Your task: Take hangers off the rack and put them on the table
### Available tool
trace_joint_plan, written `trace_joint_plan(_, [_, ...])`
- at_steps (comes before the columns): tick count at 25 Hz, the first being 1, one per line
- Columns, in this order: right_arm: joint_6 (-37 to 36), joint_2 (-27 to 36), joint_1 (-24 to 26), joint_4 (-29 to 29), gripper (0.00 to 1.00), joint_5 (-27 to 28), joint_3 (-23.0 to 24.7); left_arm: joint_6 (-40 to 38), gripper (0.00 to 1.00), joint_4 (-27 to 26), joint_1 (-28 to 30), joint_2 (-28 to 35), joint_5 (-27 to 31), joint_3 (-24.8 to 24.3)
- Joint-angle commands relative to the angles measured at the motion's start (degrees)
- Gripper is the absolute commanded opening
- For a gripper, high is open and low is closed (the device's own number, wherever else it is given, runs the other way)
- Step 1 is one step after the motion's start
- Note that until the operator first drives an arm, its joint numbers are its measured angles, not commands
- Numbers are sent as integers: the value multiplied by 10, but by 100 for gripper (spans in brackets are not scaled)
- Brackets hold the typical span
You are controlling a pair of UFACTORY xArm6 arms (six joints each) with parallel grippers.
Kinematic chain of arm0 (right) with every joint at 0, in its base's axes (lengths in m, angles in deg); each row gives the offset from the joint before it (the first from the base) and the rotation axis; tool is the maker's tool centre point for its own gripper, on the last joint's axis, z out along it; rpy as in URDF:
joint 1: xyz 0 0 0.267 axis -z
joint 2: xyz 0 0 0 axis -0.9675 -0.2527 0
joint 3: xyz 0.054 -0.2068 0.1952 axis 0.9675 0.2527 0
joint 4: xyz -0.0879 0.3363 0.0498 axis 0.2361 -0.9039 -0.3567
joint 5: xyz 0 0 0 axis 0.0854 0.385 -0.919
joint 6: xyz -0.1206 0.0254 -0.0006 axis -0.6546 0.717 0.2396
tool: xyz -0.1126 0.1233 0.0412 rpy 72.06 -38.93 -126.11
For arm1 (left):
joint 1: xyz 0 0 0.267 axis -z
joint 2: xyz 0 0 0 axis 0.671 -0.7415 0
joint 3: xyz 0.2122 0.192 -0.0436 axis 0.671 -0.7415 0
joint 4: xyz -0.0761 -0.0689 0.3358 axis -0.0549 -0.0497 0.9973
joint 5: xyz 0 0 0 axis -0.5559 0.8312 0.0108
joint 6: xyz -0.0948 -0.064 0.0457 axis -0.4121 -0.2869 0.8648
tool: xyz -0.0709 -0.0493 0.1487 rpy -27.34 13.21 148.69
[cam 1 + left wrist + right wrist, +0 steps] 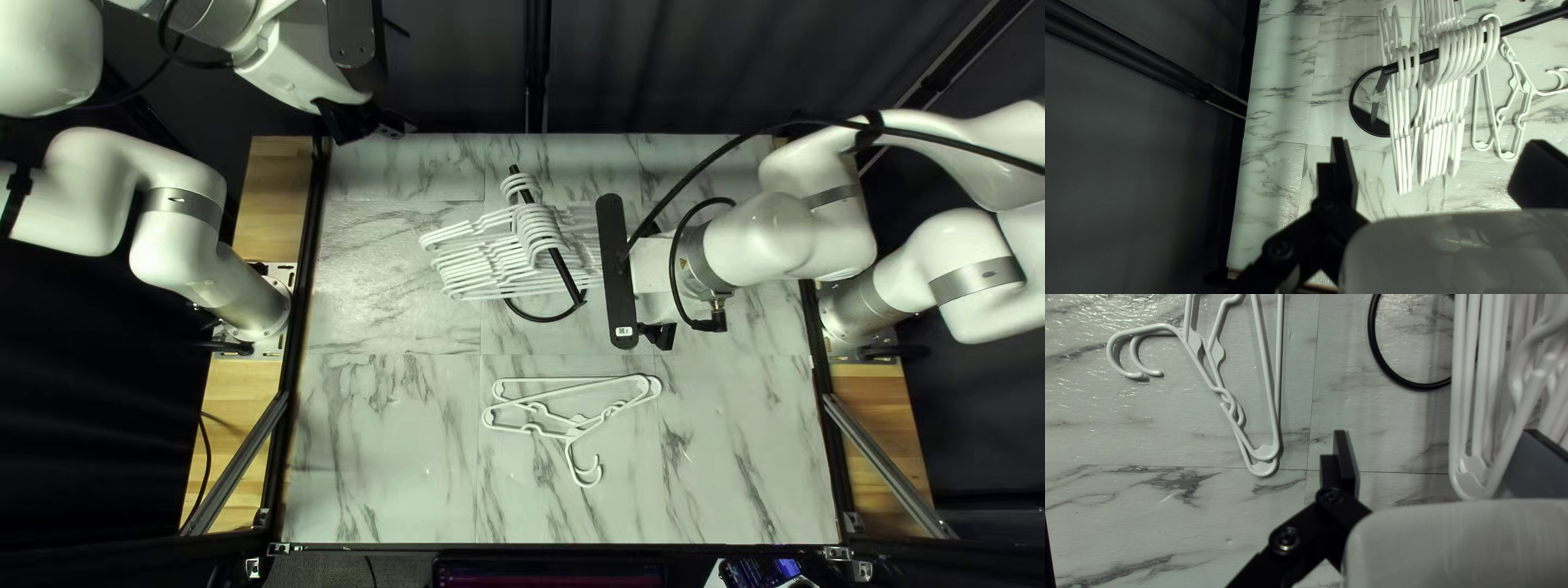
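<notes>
Okay, so nearest me on the table (381, 457) there are two loose white hangers (570, 437), overlapping, kinda midway between the left and right edges, hooks toward the near edge. A bit farther in, the right gripper (653, 281) sits over the right half, fingers spread, nothing gripped; its wrist view has the ends of some hanging hangers between the fingers, though I can't tell if one finger touches them. Just beside it, past the middle toward the far edge, the black rack (566, 274) still has a whole bunch of white hangers (490, 261) on its bar. Way out by the far left corner is the left gripper (370, 122), open and holding zip. Dark curtain (675, 65) behind the far edge.
</notes>
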Motion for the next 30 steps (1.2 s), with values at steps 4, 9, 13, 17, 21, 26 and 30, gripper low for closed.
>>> trace_joint_plan(4, [-7, -6, 2, -4, 100, -6, -1, 0, 100, 0, 0, 0, 0, 0])
trace_joint_plan(9, [-4, -6, -1, -2, 65, -5, -1, 0, 100, 0, 0, 0, 0, 0])
trace_joint_plan(13, [0, -5, -2, 3, 0, -4, -2, 0, 100, 0, 0, 0, 0, 0])
trace_joint_plan(17, [3, -1, -1, 6, 0, -3, 0, 0, 100, 0, 0, 0, 0, 0])
trace_joint_plan(21, [6, 1, -2, 10, 0, 1, -4, 0, 100, 0, 0, 0, 0, 0])
trace_joint_plan(26, [27, 8, -15, 23, 0, 22, -17, 0, 100, 0, 0, 0, 0, 0])
trace_joint_plan(30, [70, 11, -47, 46, 0, 42, -30, 0, 100, 0, 0, 0, 0, 0])
